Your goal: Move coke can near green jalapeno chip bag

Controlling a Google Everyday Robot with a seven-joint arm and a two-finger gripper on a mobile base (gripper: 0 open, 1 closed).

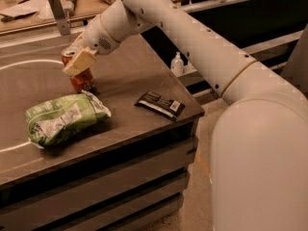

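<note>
Gripper (pixel 78 61) fingers are opening around the coke can (pixel 83 79). It stands just beside the green jalapeno chip bag (pixel 62 117).

Dim warm light, soft shadows below claw (pixel 78 64) around coke can (pixel 83 80)

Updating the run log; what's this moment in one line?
gripper: opening around coke can | coke can: close beside green jalapeno chip bag | black wrapper: apart

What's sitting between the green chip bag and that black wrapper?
Only bare table, seen in the camera view. The hand is releasing the coke can just behind the chip bag.
</note>
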